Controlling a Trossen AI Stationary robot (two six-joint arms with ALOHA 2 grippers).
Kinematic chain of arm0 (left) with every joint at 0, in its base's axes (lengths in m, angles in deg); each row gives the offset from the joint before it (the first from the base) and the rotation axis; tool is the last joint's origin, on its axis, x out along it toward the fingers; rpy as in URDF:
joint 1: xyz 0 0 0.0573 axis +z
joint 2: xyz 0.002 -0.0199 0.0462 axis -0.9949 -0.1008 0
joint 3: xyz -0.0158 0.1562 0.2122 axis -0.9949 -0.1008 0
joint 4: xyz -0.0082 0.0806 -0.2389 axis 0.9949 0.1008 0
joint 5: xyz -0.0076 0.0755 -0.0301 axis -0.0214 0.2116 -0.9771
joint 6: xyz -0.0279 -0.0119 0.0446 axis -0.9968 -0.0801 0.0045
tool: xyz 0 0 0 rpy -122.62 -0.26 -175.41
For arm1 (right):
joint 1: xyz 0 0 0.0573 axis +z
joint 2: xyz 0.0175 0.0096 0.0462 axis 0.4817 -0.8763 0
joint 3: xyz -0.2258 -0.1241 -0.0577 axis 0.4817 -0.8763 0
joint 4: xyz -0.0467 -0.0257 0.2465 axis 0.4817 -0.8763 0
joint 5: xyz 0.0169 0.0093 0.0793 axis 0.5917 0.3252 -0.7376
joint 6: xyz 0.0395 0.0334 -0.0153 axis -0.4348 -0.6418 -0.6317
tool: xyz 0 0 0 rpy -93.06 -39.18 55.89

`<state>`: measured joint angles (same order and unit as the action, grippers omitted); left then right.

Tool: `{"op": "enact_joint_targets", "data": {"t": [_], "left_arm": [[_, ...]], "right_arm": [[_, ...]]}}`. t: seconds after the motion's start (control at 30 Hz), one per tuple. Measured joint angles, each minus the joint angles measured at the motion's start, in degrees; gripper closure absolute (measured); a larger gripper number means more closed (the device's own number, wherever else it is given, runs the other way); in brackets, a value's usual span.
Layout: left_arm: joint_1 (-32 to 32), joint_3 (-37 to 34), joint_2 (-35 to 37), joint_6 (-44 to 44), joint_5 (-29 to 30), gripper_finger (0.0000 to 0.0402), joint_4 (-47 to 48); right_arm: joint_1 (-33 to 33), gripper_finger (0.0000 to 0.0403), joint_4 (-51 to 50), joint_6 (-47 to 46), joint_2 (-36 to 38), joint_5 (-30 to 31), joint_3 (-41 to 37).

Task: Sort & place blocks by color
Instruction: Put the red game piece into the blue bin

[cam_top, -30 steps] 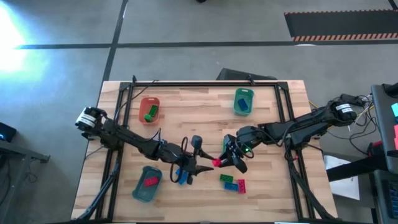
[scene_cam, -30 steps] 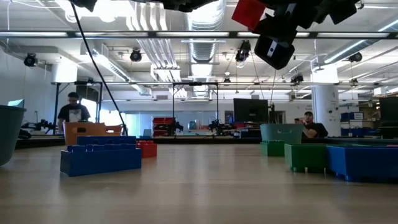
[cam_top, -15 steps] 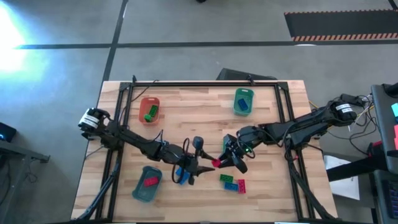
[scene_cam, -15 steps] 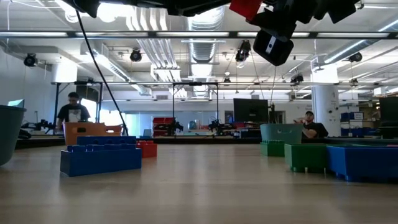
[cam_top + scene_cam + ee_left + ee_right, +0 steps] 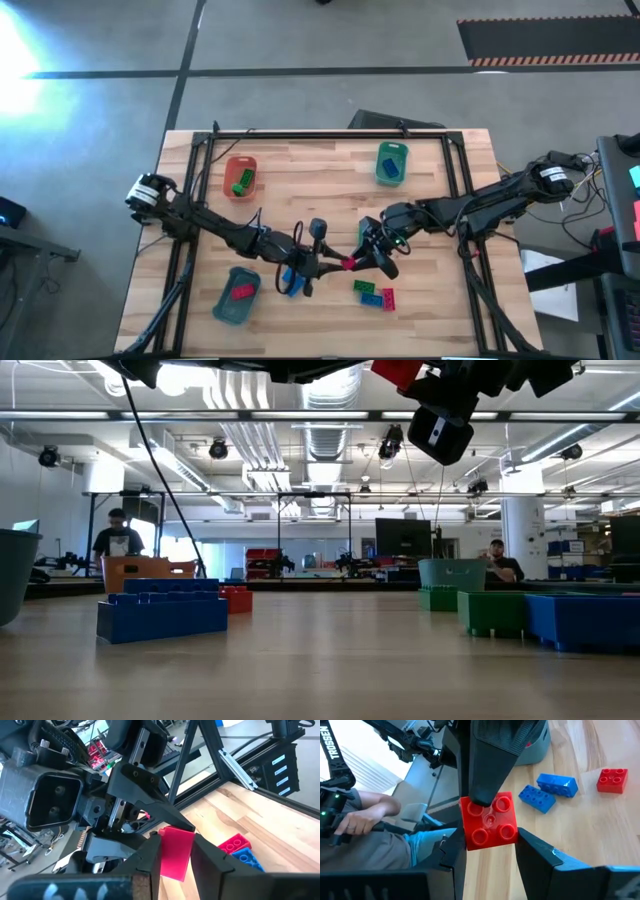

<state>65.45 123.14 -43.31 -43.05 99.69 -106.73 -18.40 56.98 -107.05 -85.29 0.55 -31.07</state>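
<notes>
1. Red block hangs above mid-table, between both grippers.
2. Right gripper has its fingers closed against the block's sides.
3. Left gripper also pinches the block from opposite, fingers narrowly parted.

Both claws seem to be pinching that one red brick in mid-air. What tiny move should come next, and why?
Probably the right gripper should open and let go. The red brick hangs above the table with the left gripper closed on it too, so this looks like a handover. The teal tray, which already holds a red brick, sits on the left arm's side.
</notes>
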Motion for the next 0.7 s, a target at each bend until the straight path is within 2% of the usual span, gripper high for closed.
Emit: {"op": "enact_joint_targets", "data": {"t": [0.2, 0.47, 0.7], "left_arm": [[0.00, 0.13, 0.00, -0.51, -0.01, 0.0320, 0.11], [0.06, 0.09, -0.02, -1.18, 0.05, 0.0334, 0.34], [0.02, -0.07, -0.02, -1.13, 0.28, 0.0335, 0.39]], "right_arm": [[0.00, 0.0273, 0.01, 0.28, 0.02, 0.29, 0.00], [-0.30, 0.0151, 0.39, 0.82, 0.11, 4.10, 0.07], [-1.02, 0.0105, -2.39, 0.24, 1.39, 3.89, 0.07]]}}
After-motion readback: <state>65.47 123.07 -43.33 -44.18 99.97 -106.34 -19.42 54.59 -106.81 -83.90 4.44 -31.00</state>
